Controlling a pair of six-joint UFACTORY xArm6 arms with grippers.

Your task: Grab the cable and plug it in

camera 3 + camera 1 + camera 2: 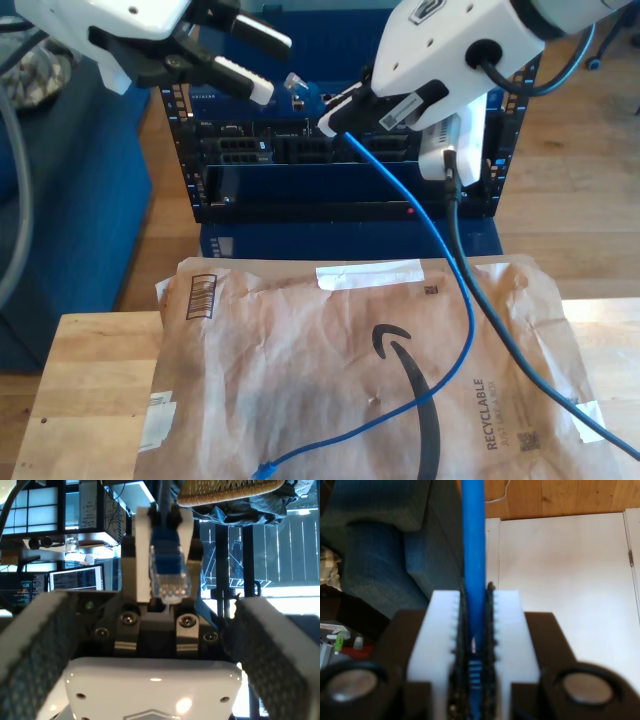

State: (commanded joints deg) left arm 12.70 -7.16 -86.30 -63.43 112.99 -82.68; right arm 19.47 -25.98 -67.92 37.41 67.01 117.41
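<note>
**A:** Office clutter of monitors and shelving fills the background of the first wrist view. My first hand (160,645) is spread wide and released. Facing it, the thin bright blue network cable (165,505) ends in a translucent-blue plug (168,580), pinched between white fingers (141,555).

**B:** Second wrist view: my second hand (474,597) is clenched on that cable.

**A:** Exterior view: the slack trails over the brown paper mailer (300,340) to the wooden counter's (90,360) near edge.

**B:** The risk, I'd judge, is the plug twisting in a handover, or the slack snagging, so it misses the dark blue rack's (300,150) ports.

The cable (440,260) trails over the paper bag (330,380) on the table (80,380), before the rack (340,170).
</note>
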